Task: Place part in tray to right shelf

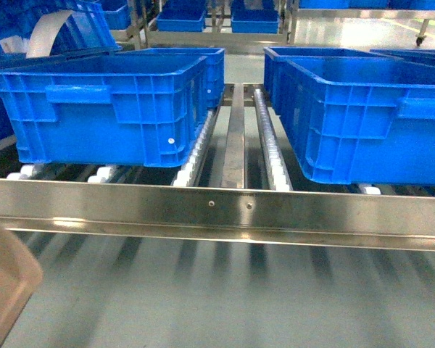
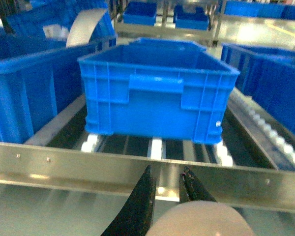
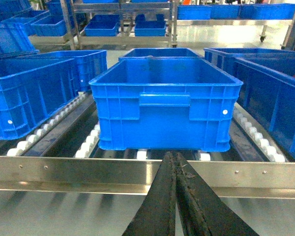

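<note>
The cream-beige tray [image 1: 6, 284] shows only as a rounded corner at the bottom left of the head view. In the left wrist view a rounded beige end of the tray [image 2: 201, 220] sits between the bases of my left gripper [image 2: 167, 170] fingers, which are closed on it with a narrow gap at the tips. My right gripper [image 3: 173, 154] is shut with nothing between its fingers, its tips in front of the rail. Both grippers hover just short of the right shelf's steel front rail [image 1: 217, 206] [image 2: 64, 167] [image 3: 64, 169]. The part is out of view.
Large blue crates stand on the white rollers behind the rail: one at the left [image 1: 109, 109], one at the right [image 1: 370, 116]. A crate [image 2: 157, 93] faces the left gripper, another [image 3: 164, 103] the right. A bare roller lane [image 1: 235, 138] runs between them.
</note>
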